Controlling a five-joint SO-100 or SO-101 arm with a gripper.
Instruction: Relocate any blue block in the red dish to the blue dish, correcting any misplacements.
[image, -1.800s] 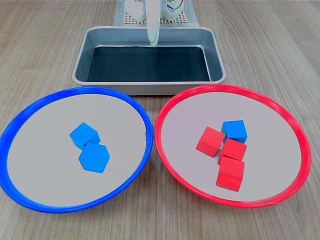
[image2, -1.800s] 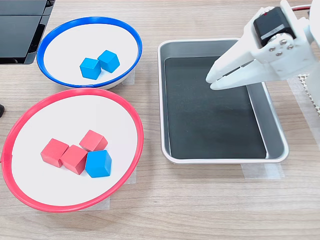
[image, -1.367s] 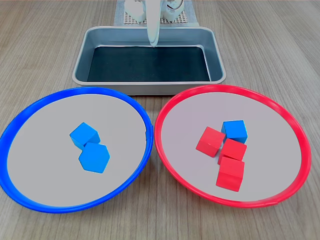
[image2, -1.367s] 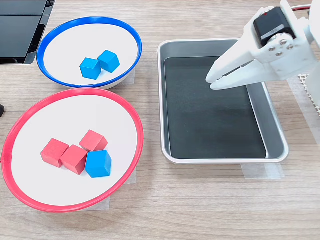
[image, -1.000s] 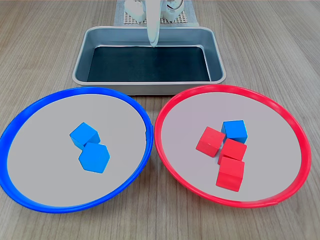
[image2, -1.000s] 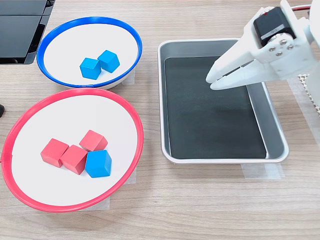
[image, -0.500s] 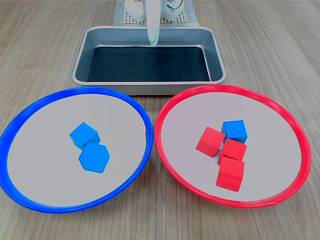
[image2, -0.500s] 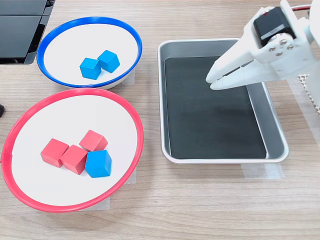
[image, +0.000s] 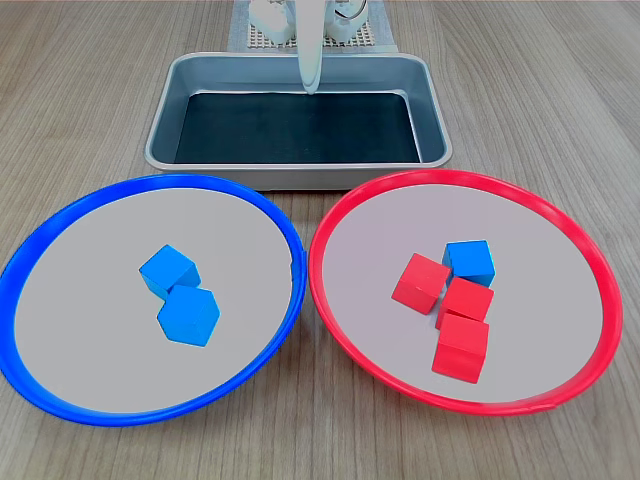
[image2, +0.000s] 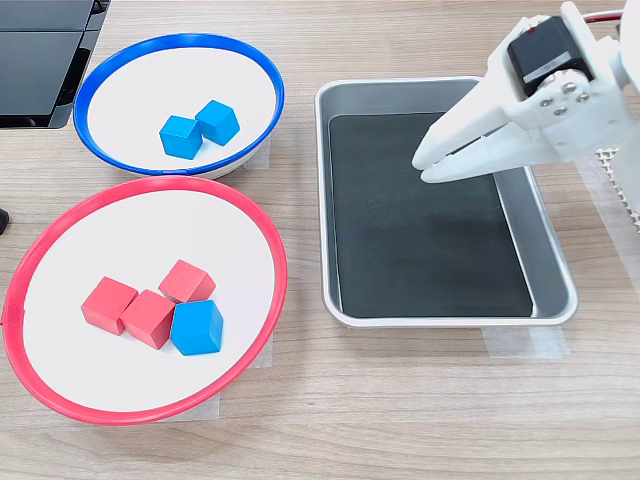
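1. Although the sorting is nearly right, one blue block sits in the red dish, touching two of the three red cubes beside it; in the first exterior view it lies at about one o'clock from the dish's centre, and in the second exterior view at about five o'clock.
2. Over the metal tray, the gripper hangs empty, well apart from both dishes. Its jaws look nearly pressed together, with only a thin slit between the tips in the second exterior view, and nothing is pinched.
3. Across the table, the blue dish already holds two other blue cubes, touching each other near its middle, with bare floor all round them.
4. Judging from this, the step in hand is the reach: no pick has begun.
5. Next, the arm would need to swing from the tray toward the red dish, spread its jaws and come down over the blue block.
6. Because red cubes crowd the block on two sides, the fingers should probably close across its free faces, or a neighbour may be nudged or lifted along with it.
7. After a lift, the carry goes to a bare patch of the blue dish.
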